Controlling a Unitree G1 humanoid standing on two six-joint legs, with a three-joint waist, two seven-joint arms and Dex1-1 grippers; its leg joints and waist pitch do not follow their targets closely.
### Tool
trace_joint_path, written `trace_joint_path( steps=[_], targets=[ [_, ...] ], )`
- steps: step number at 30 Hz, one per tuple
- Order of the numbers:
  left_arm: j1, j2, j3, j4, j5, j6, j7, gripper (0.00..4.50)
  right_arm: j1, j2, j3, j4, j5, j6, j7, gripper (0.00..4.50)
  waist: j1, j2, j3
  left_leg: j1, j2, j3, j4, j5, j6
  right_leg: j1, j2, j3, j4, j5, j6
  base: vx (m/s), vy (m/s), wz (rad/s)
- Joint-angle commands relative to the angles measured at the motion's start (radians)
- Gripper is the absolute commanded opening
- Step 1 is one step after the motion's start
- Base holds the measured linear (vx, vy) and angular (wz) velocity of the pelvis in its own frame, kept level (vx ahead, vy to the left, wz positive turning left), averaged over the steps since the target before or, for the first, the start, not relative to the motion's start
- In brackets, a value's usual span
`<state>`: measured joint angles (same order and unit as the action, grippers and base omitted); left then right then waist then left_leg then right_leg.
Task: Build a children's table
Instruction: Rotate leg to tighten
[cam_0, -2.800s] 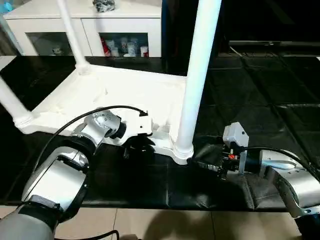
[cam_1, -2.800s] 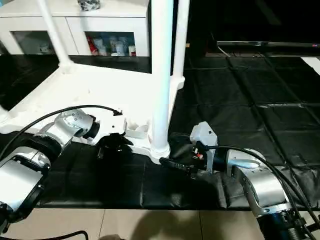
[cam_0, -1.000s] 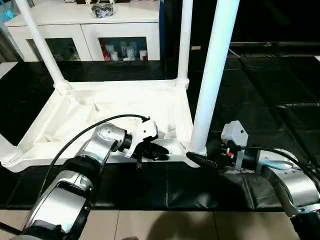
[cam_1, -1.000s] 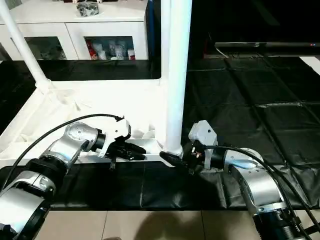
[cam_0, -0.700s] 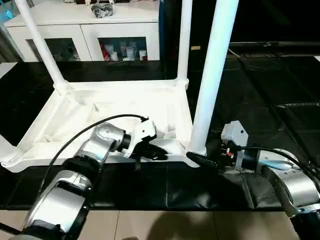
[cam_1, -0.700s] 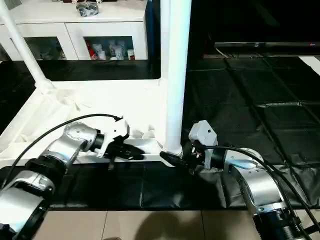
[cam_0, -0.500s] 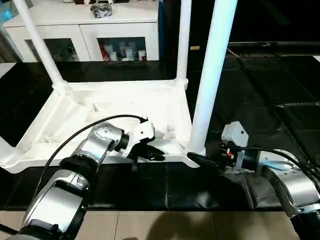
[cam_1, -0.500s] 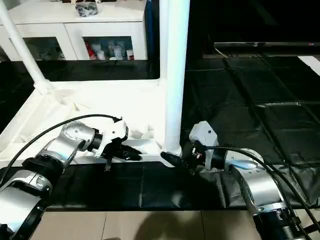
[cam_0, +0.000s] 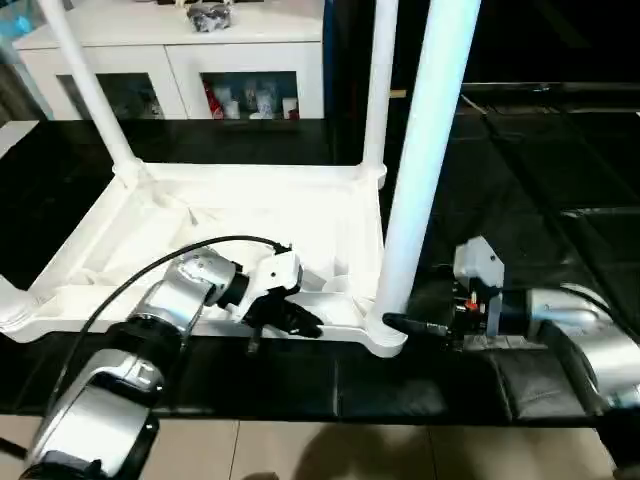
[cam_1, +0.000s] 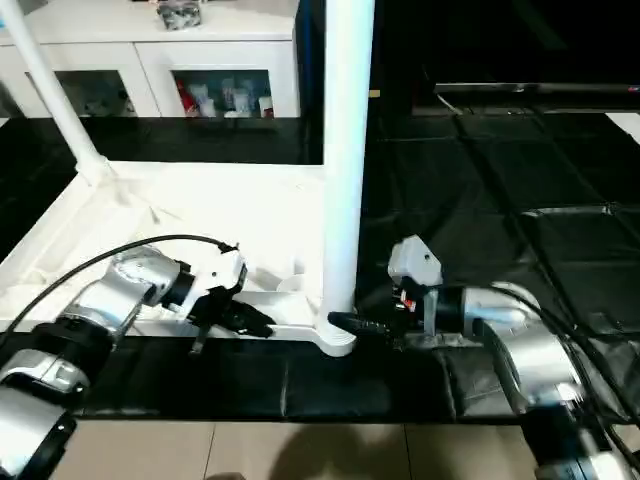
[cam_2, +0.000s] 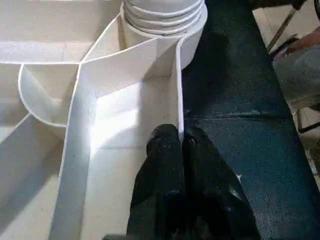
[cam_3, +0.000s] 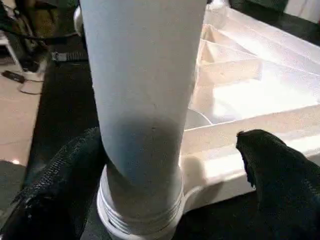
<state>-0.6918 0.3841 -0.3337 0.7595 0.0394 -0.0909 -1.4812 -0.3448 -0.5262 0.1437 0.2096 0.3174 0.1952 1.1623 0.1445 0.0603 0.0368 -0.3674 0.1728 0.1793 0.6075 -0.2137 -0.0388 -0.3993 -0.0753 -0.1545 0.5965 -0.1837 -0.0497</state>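
Note:
The children's table (cam_0: 250, 225) lies upside down on a black mat, with its white legs standing up from the corner sockets. The near right leg (cam_0: 425, 170) rises thick in front of me. My left gripper (cam_0: 303, 322) is shut on the thin near rim of the table top. In the left wrist view its fingers (cam_2: 165, 155) pinch that rim wall just short of the corner socket (cam_2: 162, 20). My right gripper (cam_0: 392, 320) stands open at the base of the near right leg. In the right wrist view a black finger (cam_3: 280, 165) sits on each side of the leg (cam_3: 145, 90).
A white cabinet (cam_0: 180, 60) with glass-fronted shelves stands behind the table. The black mat (cam_0: 420, 375) covers the raised work table out to the right, and pale tiles (cam_0: 300, 450) run along its front edge. A black cable (cam_0: 150, 270) loops over my left forearm.
My left gripper's fingers have closed onto the table's rim. The right gripper has stayed open at the leg's base. The head camera has shifted a little.

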Motion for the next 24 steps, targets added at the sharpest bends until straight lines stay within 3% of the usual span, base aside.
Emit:
trace_joint_path(
  steps=[1,2,3,4,7,10,19,20,24],
  targets=[
    [0.019,0.016,-0.047,-0.043,0.016,-0.017,-0.096,0.02,-0.034,0.003,0.008,0.035,0.014,-0.002,0.038,4.5,0.002,-0.021,-0.068,0.0,0.076,-0.03,-0.06,-0.048,0.125,0.065,-0.11,0.076,-0.069,-0.192,-0.107,0.0,0.0,0.0],
    [0.021,0.02,-0.049,-0.048,0.017,-0.017,-0.098,0.02,-0.038,0.006,0.019,0.041,0.013,-0.008,0.059,4.5,0.003,-0.026,-0.069,0.002,0.077,-0.029,-0.059,-0.051,0.123,0.064,-0.109,0.077,-0.07,-0.203,-0.103,0.0,0.0,0.0],
    [0.024,0.024,-0.051,-0.054,0.018,-0.015,-0.1,0.02,-0.04,0.007,0.026,0.044,0.011,-0.011,0.073,4.5,0.004,-0.022,-0.067,0.002,0.079,-0.03,-0.06,-0.047,0.125,0.063,-0.109,0.079,-0.069,-0.199,-0.105,0.0,0.0,0.0],
    [0.025,0.027,-0.053,-0.058,0.022,-0.018,-0.097,0.0,-0.046,0.009,0.038,0.049,0.011,-0.005,0.095,4.31,0.006,-0.027,-0.069,0.005,0.082,-0.03,-0.059,-0.042,0.127,0.061,-0.109,0.08,-0.067,-0.185,-0.108,0.0,0.0,0.0],
    [0.025,0.033,-0.059,-0.063,0.029,-0.023,-0.087,0.0,-0.072,0.018,0.062,0.084,0.007,0.008,0.137,4.1,0.009,-0.026,-0.068,0.005,0.081,-0.03,-0.06,-0.039,0.126,0.06,-0.11,0.08,-0.064,-0.181,-0.114,0.0,0.0,0.0],
    [0.025,0.034,-0.064,-0.07,0.031,-0.022,-0.075,0.0,-0.1,0.026,0.072,0.132,0.008,0.015,0.174,3.73,0.012,-0.027,-0.068,0.004,0.08,-0.03,-0.06,-0.043,0.117,0.062,-0.112,0.08,-0.065,-0.193,-0.114,0.0,0.0,0.0],
    [0.019,0.035,-0.062,-0.062,0.039,-0.02,-0.051,0.0,-0.133,0.031,0.091,0.186,0.013,0.03,0.248,3.24,0.016,-0.031,-0.072,0.003,0.079,-0.029,-0.057,-0.029,0.12,0.063,-0.11,0.079,-0.06,-0.164,-0.117,0.0,0.0,0.0],
    [0.015,0.034,-0.057,-0.054,0.038,-0.018,-0.045,0.0,-0.138,0.034,0.092,0.189,0.017,0.035,0.255,2.99,0.016,-0.029,-0.071,0.004,0.08,-0.03,-0.058,-0.032,0.119,0.062,-0.11,0.079,-0.062,-0.173,-0.115,0.0,0.0,0.0],
    [0.013,0.034,-0.055,-0.048,0.037,-0.016,-0.044,0.0,-0.145,0.044,0.09,0.206,0.012,0.034,0.268,2.85,0.017,-0.03,-0.07,0.005,0.08,-0.03,-0.058,-0.045,0.111,0.061,-0.11,0.08,-0.065,-0.2,-0.108,0.0,0.0,0.0]
  ],
)
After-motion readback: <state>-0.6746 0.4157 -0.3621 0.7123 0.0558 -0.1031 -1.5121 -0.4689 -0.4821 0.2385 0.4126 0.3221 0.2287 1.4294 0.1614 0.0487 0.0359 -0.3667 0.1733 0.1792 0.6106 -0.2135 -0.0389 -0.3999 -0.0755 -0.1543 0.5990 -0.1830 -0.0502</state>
